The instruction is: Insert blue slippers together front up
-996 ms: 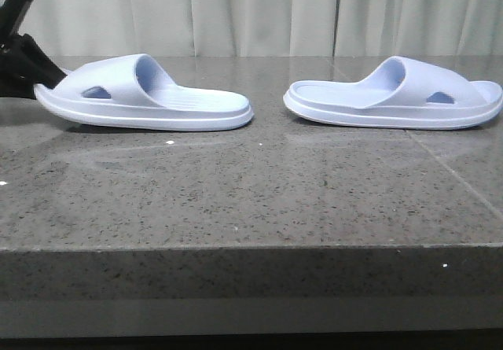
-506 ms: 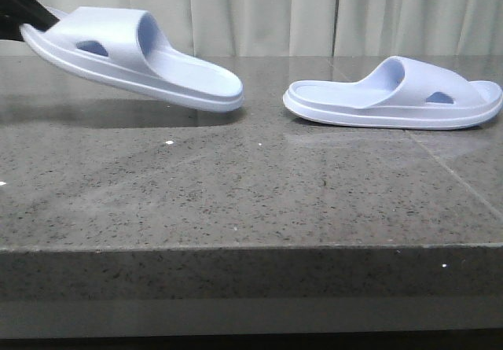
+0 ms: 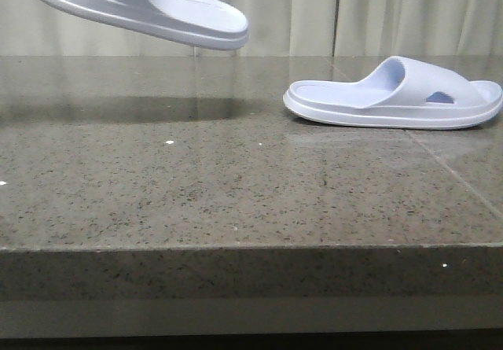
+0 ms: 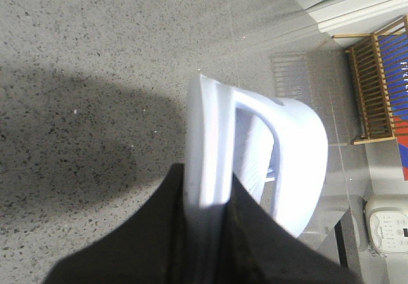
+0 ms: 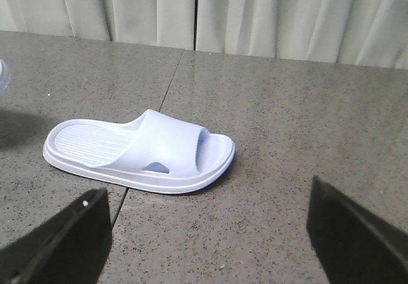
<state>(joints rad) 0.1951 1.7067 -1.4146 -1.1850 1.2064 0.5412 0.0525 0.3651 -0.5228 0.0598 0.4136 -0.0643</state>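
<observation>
Stone fills every view: a dark grey speckled stone table (image 3: 236, 200) with pale pleated curtains (image 3: 314, 12) behind it. In the front view, one pale lavender-blue moulded foam slipper (image 3: 134, 4) hangs clear of the table in the upper left of the frame, tilted with its heel end lower, casting a shadow on the surface below. The second pale lavender-blue foam slipper (image 3: 393, 98) lies flat at the right, sole down, well apart from the first. Only the left wrist view shows the cause of the lift: the black left gripper (image 4: 207, 233) is clenched on the raised slipper's sole edge. Only the right wrist view shows the black right gripper (image 5: 207, 246), fingers spread wide, hovering near the resting slipper and grasping nothing.
</observation>
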